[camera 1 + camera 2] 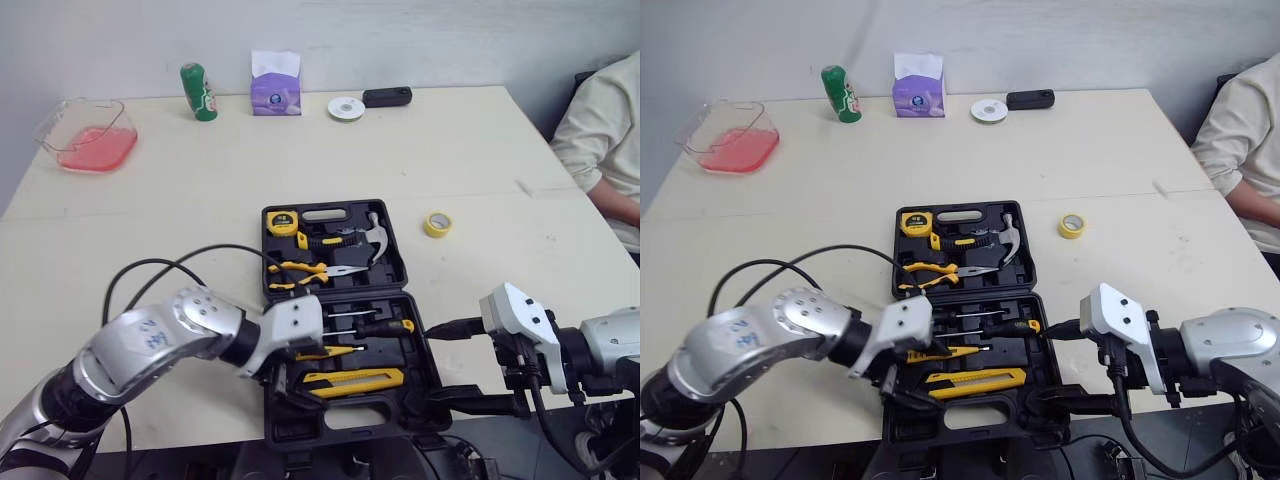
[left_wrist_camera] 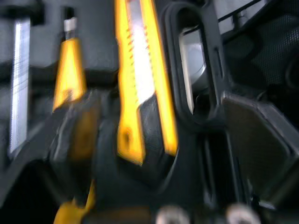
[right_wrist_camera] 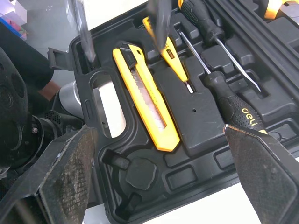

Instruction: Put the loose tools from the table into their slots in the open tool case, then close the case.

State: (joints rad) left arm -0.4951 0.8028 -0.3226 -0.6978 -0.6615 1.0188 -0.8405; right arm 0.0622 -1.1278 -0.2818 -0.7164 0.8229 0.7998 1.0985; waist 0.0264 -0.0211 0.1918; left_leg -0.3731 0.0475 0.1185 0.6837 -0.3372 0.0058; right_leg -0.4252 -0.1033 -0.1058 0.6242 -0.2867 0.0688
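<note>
The black tool case [image 1: 277,428] lies open at the table's near edge. Its far half holds a tape measure [image 1: 282,222], a hammer [image 1: 372,238] and pliers [image 1: 310,269]. Its near half holds screwdrivers [image 1: 378,326], a yellow tester pen [image 1: 327,352] and a yellow utility knife [image 1: 356,380]. My left gripper [image 1: 285,385] hovers open over the near half's left side, its fingers on either side of the knife's end [image 2: 140,140]. My right gripper [image 1: 458,366] stands open, fingers wide, at the case's right edge. A yellow tape roll [image 1: 437,224] lies on the table right of the case.
Along the far edge stand a clear tub with pink contents [image 1: 88,135], a green can [image 1: 199,92], a purple tissue pack [image 1: 275,90], a white disc [image 1: 346,108] and a black device [image 1: 387,96]. A person [image 1: 605,140] sits at the right.
</note>
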